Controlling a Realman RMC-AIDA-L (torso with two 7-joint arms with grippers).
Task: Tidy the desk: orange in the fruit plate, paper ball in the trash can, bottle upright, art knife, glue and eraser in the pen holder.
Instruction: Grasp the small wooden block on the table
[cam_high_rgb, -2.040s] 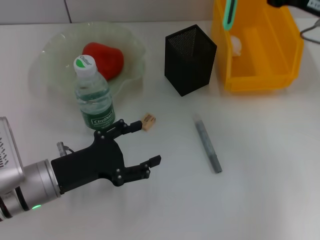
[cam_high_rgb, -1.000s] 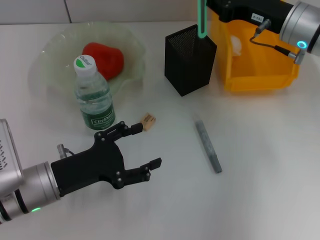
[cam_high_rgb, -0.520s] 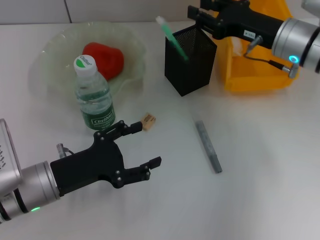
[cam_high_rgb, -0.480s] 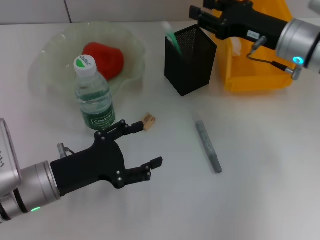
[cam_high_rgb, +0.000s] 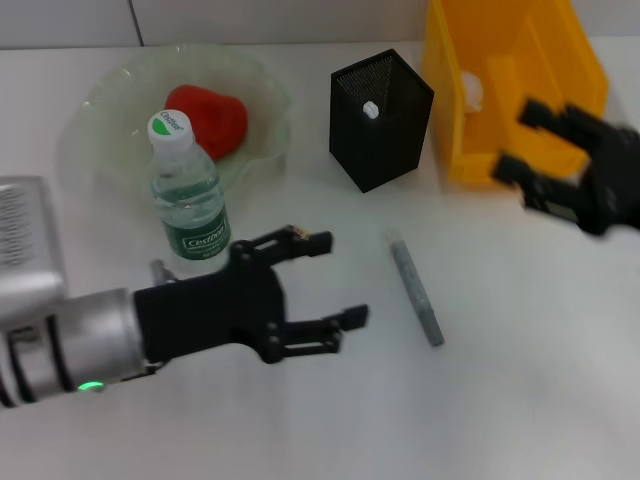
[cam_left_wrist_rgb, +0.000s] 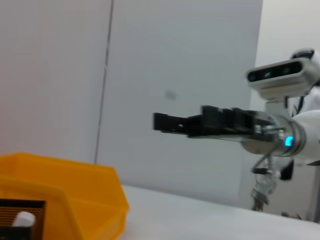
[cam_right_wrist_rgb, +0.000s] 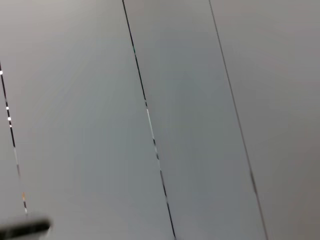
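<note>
Left pincer (cam_high_rgb: 325, 282) spread wide, empty, above eraser beside bottle (cam_high_rgb: 187, 195). Right pincer (cam_high_rgb: 527, 143) wide, empty, near trash can (cam_high_rgb: 520, 90).

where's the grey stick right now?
In the head view the grey stick lies flat on the desk, centre-right, in front of the black pen holder and just right of the open left gripper.

White desk (cam_high_rgb: 520, 400), grey panelled wall (cam_left_wrist_rgb: 175, 75).
</note>
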